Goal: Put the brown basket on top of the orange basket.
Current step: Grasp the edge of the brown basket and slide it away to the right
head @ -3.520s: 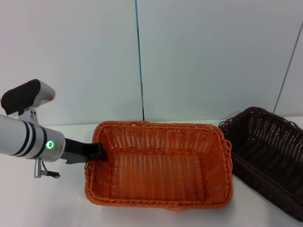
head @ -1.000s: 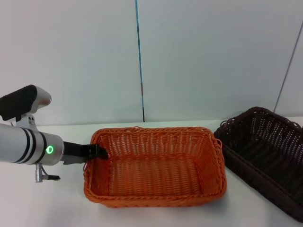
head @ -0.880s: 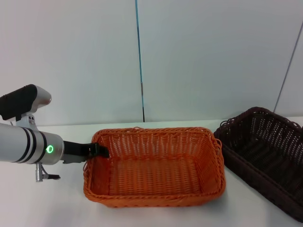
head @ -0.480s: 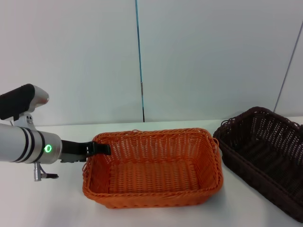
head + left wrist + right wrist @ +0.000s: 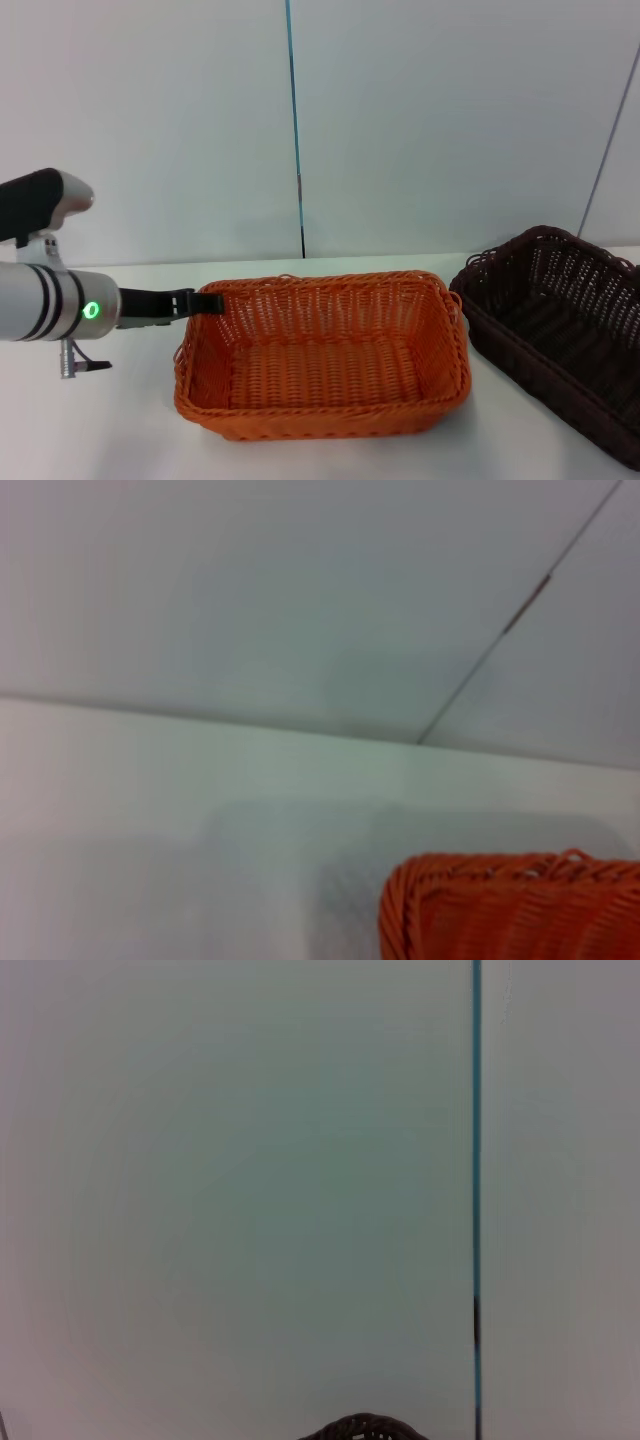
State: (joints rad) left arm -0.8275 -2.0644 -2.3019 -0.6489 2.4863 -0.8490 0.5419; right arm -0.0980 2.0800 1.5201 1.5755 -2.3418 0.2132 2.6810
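The orange basket (image 5: pixel 322 355) is set at lower centre of the worktop (image 5: pixel 120 430); the left gripper (image 5: pixel 205 301) is seen at its left rim, finger state indiscernible. The brown basket (image 5: pixel 560 335), at right, must next be grasped.

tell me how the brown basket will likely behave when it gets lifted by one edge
The brown basket looks like stiff open weave and is empty, so probably light and shape-holding. Wide and shallow, it would likely tilt if gripped at one rim.
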